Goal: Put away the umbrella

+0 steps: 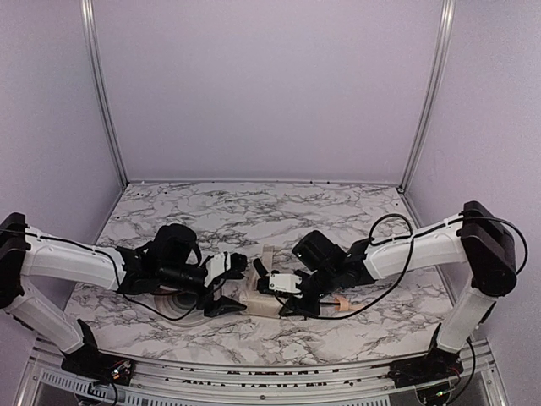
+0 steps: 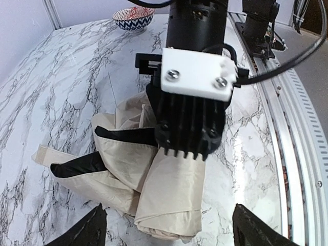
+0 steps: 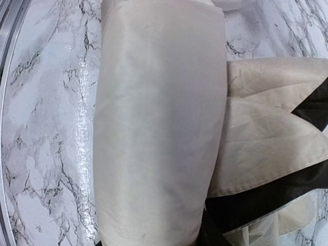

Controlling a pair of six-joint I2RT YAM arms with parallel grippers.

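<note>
**Right pincer clamping the folded umbrella, left one standing wide**

From above, both arms are reaching inward over the near middle of the marble table. The umbrella is lying there as a cream bundle between them. The right gripper is bearing on it from the right. The left gripper is hanging just beside its left end.

In the left wrist view, the left gripper's fingers are standing far apart at the lower corners, holding nothing. The umbrella's rolled end is lying ahead of them and between their lines, so this pincer is probably lining up to take that end. The right gripper is sitting on top of the bundle with its fingers sunk in the fabric. It is gripping the roll, likely so that the loose flaps with their black lining are not springing open. A patterned bowl is sitting well apart at the far end.

In the right wrist view, the gripper's own fingers are not showing. The cream roll is filling the frame, with dark-lined flaps spreading to the right. That closeness is fitting a grip around the roll.
</note>
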